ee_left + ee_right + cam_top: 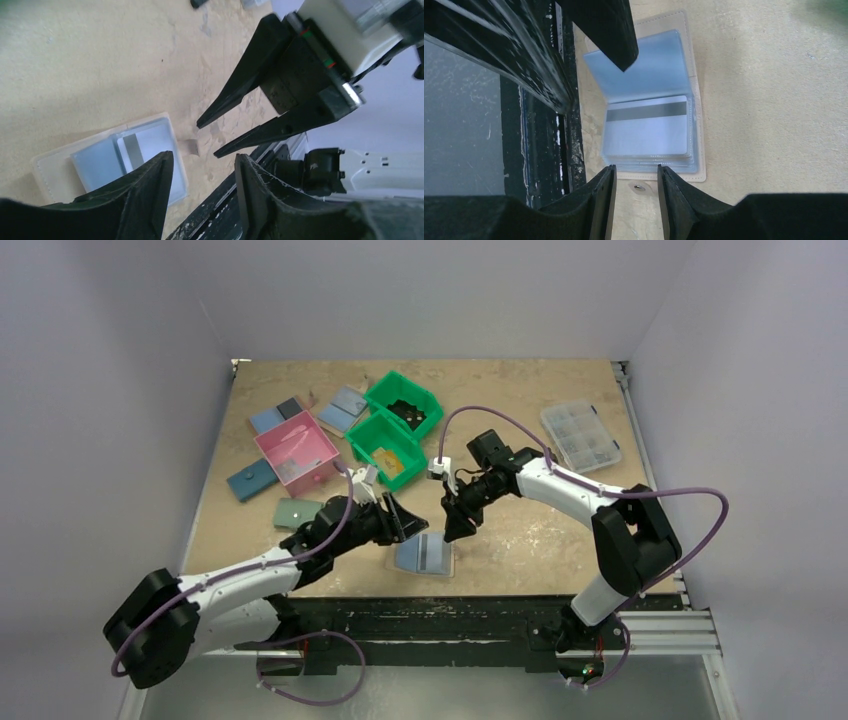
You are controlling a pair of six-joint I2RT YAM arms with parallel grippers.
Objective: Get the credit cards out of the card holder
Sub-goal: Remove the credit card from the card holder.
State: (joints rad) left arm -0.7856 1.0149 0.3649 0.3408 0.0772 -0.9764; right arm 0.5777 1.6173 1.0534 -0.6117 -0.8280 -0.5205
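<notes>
The card holder [424, 554] lies unfolded near the table's front edge, beige border up, with pale-blue clear sleeves [649, 60] inside. One of the credit cards [646, 132], pale with a grey stripe, shows through the top sleeve of the stack. My left gripper [408, 523] hovers open just left of the holder, and nothing is between its fingers [159, 175]. My right gripper [460, 530] hangs open at the holder's right edge [636, 169], empty, with its tips above the holder's snap tab [639, 187]. The two grippers face each other closely [206, 140].
Two green bins [400, 425] and a pink bin [297, 452] stand behind. A sage-green wallet [298, 512], a dark-blue wallet [252, 480] and other flat wallets [342, 408] lie to the left. A clear organiser box [580, 435] sits at the back right. The black table rail [544, 150] runs beside the holder.
</notes>
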